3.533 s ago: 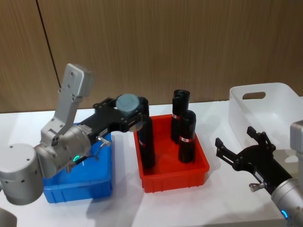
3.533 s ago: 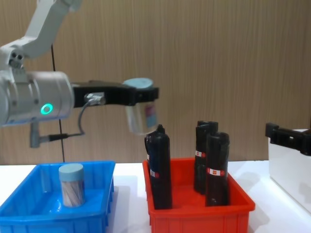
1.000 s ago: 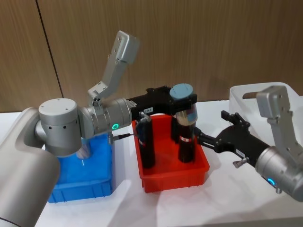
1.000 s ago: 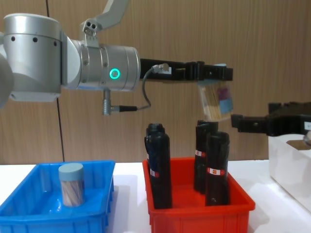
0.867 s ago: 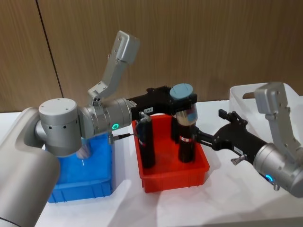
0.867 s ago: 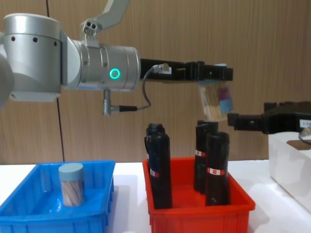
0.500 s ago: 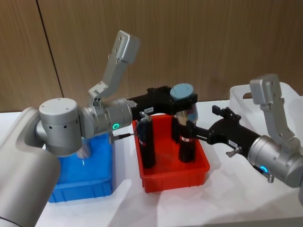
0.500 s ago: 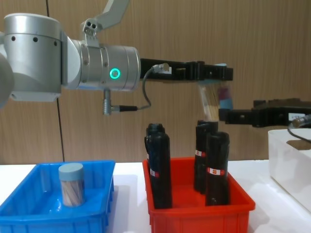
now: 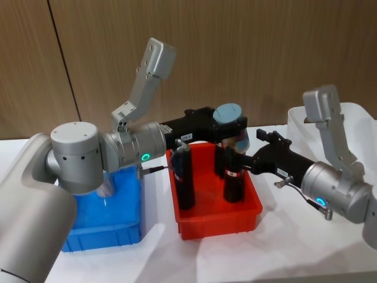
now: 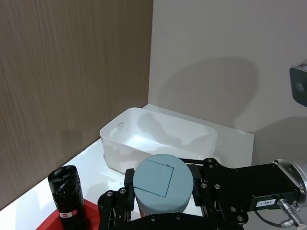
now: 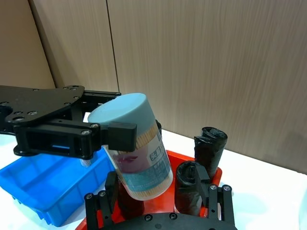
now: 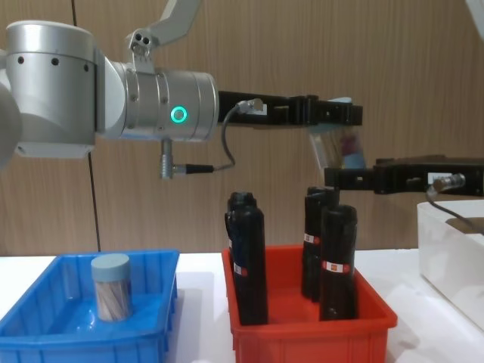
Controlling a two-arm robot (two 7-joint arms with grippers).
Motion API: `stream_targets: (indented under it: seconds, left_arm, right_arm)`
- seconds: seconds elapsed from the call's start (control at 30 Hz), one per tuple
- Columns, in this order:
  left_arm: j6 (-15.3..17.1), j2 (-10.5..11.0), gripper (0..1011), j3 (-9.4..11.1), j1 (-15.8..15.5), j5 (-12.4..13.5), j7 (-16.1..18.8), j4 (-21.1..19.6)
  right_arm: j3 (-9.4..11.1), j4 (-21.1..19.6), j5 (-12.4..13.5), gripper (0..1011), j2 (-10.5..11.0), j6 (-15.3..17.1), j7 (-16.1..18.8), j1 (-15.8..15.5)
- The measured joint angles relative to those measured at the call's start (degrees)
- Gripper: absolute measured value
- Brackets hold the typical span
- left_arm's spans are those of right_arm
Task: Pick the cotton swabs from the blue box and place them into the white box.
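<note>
so the left gripper (image 12: 335, 116) is stretched out over the red bin (image 12: 302, 342), fingers pinching a cotton swab jar (image 11: 139, 146) right under its grey-blue lid; the jar hangs a bit tilted in the air above the black wrapped cylinders (image 12: 248, 257), not in any box; the right gripper (image 12: 340, 178) reaches in from the white box's side with its fingers spread, one on each side of the jar's lower end; honestly can't tell if they touch it, since in the chest view a black finger crosses in front of the jar's bottom and hides it; the print on the jar's label is too small to read; a second jar (image 12: 111, 287) stands upright in the blue box (image 12: 45, 336), left of the red bin; in the head view the left arm's fat joint covers a good chunk of that box; the white box (image 10: 111, 148) sits to the right of the red bin, apart from it, cut off at the chest view's edge and partly behind the right arm in the head view
</note>
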Motion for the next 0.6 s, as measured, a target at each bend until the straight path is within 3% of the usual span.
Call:
stream_targets:
  seconds: [0.6]
  left_arm:
    - [0.0,0.0,669,0.0,0.0,0.0,0.0,0.0]
  right_arm:
    - [-0.8,3.1,0.1,1002,-1.3,-0.5,1.8,2.9]
